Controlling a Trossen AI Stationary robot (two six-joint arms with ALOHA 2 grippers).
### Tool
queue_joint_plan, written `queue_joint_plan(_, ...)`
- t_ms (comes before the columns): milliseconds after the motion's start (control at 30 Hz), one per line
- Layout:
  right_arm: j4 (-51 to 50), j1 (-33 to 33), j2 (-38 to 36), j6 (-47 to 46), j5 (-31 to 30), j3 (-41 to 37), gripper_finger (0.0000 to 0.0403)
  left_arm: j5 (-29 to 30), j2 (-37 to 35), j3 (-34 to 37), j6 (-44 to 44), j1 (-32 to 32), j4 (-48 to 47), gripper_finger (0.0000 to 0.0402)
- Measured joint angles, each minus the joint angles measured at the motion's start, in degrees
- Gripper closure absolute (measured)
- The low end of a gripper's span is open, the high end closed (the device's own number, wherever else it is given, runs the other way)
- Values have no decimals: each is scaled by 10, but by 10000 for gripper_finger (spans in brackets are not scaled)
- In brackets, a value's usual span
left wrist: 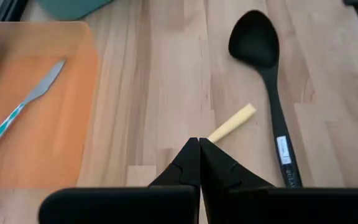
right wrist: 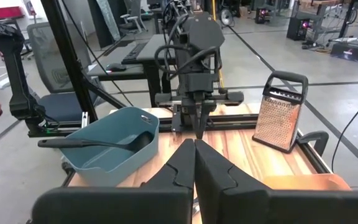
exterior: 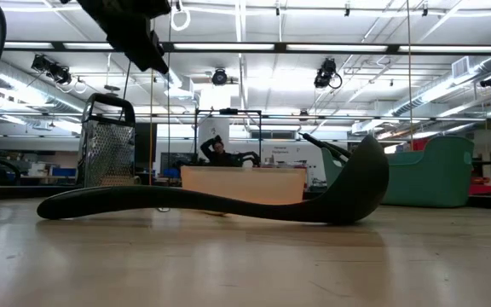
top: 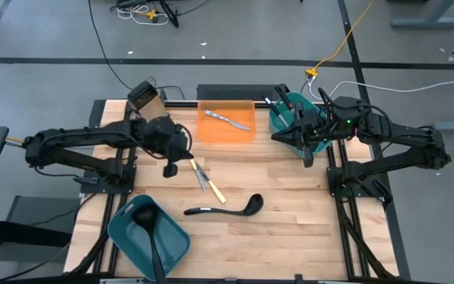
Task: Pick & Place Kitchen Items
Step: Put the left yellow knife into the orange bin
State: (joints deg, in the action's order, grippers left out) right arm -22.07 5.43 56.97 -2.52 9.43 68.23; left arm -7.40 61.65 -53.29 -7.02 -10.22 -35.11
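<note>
Mid-table, black ladle (top: pixel 225 209) lies crosswise, bowl rightward; left tool (top: pixel 169 169) and right tool (top: pixel 307 160) closed.

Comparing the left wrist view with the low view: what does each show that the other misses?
Only the left wrist view shows the orange tray with a teal-striped knife lying in it and a pale yellow handle on the wood.

Only the low view shows the metal grater and a person in the room behind.

Both show the black ladle lying on the wooden table.
</note>
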Motion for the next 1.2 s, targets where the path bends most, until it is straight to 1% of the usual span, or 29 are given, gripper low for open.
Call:
queue_joint_plan(133,-5,0,0,0,0,0,396,0,1,25,4,0,17,401)
queue_joint_plan(267,-12,0,0,0,0,0,396,-17,1,26,17,0,17,400)
queue_joint_plan(433,-31,0,-1,2,0,0,396,-16,1,26,20,0,17,400)
queue_joint_plan(500,-43,0,-4,7,-17,0,396,-12,1,26,19,0,17,400)
queue_joint_plan(633,-76,0,-12,25,-76,0,396,-11,1,26,18,0,16,401)
queue_joint_plan(700,-87,0,-15,30,-88,0,396,-9,1,26,15,0,16,401)
queue_joint_plan(1033,-94,0,-28,32,-85,0,396,37,3,26,-25,0,17,401)
queue_joint_plan(1200,-94,0,-28,32,-85,0,396,40,4,26,-35,0,16,401)
